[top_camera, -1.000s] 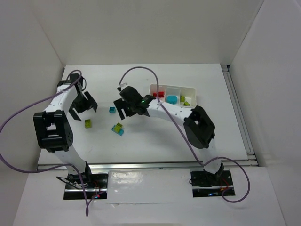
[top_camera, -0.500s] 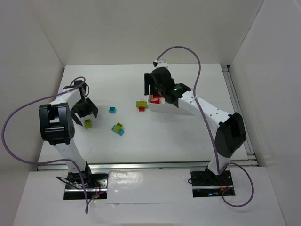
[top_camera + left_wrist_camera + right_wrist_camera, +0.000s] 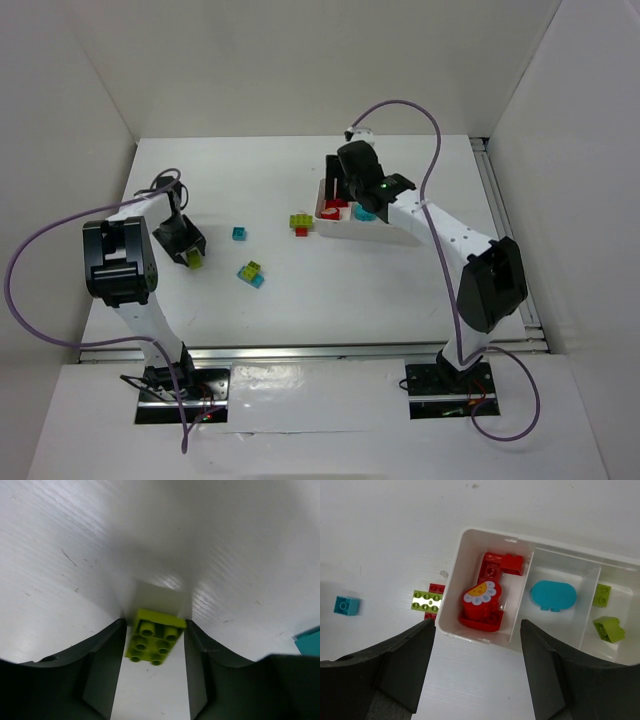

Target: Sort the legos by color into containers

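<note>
My left gripper is low on the table at the left, its jaws closing on a yellow-green brick that rests on the surface. My right gripper hangs open and empty above the white tray, over its left compartment. That compartment holds a red flower-topped brick and a red brick. A cyan rounded piece lies in the middle compartment. Two yellow-green bricks lie in the right one.
Loose on the table are a yellow-green-on-red stack just left of the tray, a small cyan brick, and a cyan and yellow-green stack. White walls enclose the table on three sides.
My left gripper dropped onto the yellow-green brick and began closing round it. My right arm swung from the table's middle to above the tray's left end.
</note>
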